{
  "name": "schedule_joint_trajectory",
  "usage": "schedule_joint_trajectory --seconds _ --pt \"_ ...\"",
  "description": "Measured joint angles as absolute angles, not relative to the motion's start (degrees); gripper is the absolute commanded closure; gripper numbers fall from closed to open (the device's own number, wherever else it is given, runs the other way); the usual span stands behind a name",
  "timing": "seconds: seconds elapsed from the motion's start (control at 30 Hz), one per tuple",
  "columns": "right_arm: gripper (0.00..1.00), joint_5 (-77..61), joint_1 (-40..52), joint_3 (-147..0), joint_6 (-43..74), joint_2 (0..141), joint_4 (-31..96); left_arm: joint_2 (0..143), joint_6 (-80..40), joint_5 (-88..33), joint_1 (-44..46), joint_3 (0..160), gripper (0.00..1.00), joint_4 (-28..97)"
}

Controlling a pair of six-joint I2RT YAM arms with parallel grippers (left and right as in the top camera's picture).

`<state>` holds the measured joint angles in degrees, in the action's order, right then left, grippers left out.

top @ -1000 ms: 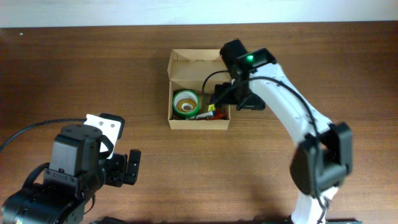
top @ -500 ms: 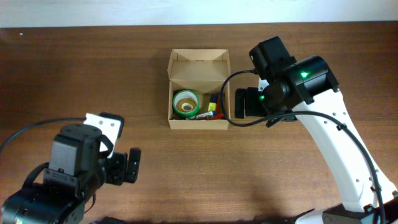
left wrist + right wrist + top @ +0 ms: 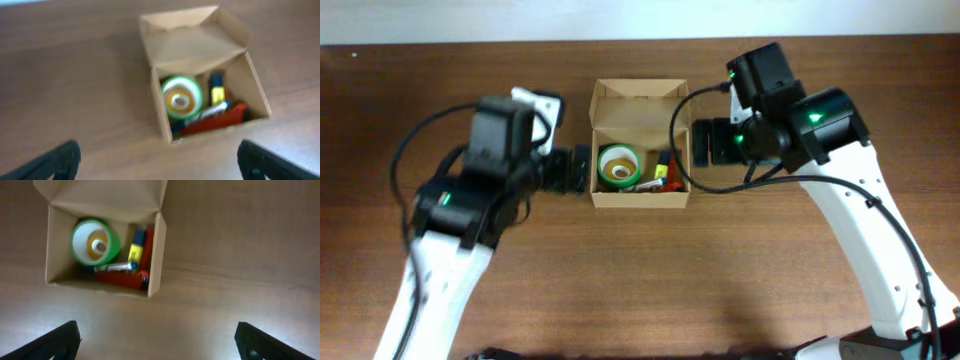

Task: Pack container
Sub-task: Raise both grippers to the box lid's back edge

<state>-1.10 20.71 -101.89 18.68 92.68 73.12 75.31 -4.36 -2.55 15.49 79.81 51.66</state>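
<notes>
The container, a brown cardboard box [image 3: 603, 196] with its flap lid open toward the back, sits at the table's middle back. It also shows in the left wrist view [image 3: 159, 111] and the right wrist view [image 3: 156, 255]. Inside lie a green tape roll [image 3: 619, 166], a yellow and blue marker [image 3: 662, 166] and a red marker [image 3: 120, 278]. My left gripper [image 3: 572, 168] is open and empty just left of the box. My right gripper [image 3: 705, 142] is open and empty just right of the box.
The brown wooden table [image 3: 650, 280] spreads in front of the box and to both sides. A pale wall edge [image 3: 520, 20] runs along the back.
My left arm has swung from the front left up to the box's left side. My right gripper has drawn out of the box to its right side.
</notes>
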Motion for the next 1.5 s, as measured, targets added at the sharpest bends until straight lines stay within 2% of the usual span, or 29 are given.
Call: schedule_joint_trajectory --seconds 0.1,0.2,0.3,0.33,0.43,0.47,0.53,0.83,1.1,1.37,1.5 --pt "0.12 -2.61 17.19 -101.89 16.03 93.1 69.41 82.11 -4.56 -9.67 9.96 79.79 0.0 43.64" --pt "0.2 -6.44 13.32 -101.91 14.46 96.18 64.23 89.17 -7.16 -18.39 3.79 79.81 0.11 33.82" --pt "0.44 -10.31 10.35 -101.91 13.8 102.65 59.33 98.52 -10.68 -24.36 0.51 82.24 0.38 30.5" --pt "0.51 -11.35 9.56 -101.91 13.37 105.01 57.67 102.69 -11.99 -25.61 0.16 84.58 0.5 30.46" --pt "0.7 -14.74 7.4 -101.91 13.5 110.78 53.08 111.44 -14.28 -28.29 -0.21 90.83 0.7 30.41" --pt "0.8 -16.16 6.68 -101.91 13.65 112.84 51.33 114.13 -14.9 -29.39 -0.34 93.08 0.82 30.59" --pt "0.96 -18.7 5.5 -101.91 13.52 117.27 48.29 119.31 -17.21 -30.37 -0.47 96.82 0.98 30.15" --pt "0.96 -29.56 4.4 -101.89 15.97 128.73 40.23 133.6 -24.95 -39.57 -0.34 98.59 0.98 24.75" --pt "0.96 -37.98 5.78 -101.89 20.8 132.51 33.74 134.43 -29.67 -44.4 3.16 98.61 0.99 19.31" --pt "0.96 -51.86 6.22 -101.89 22.06 132.62 26.55 134.5 -30.72 -54.0 2.42 99.15 0.99 10.0" --pt "0.96 -57.91 5.58 -101.93 22.02 132.7 25.63 134.5 -30.68 -58.57 1.45 100.07 0.99 9.58"
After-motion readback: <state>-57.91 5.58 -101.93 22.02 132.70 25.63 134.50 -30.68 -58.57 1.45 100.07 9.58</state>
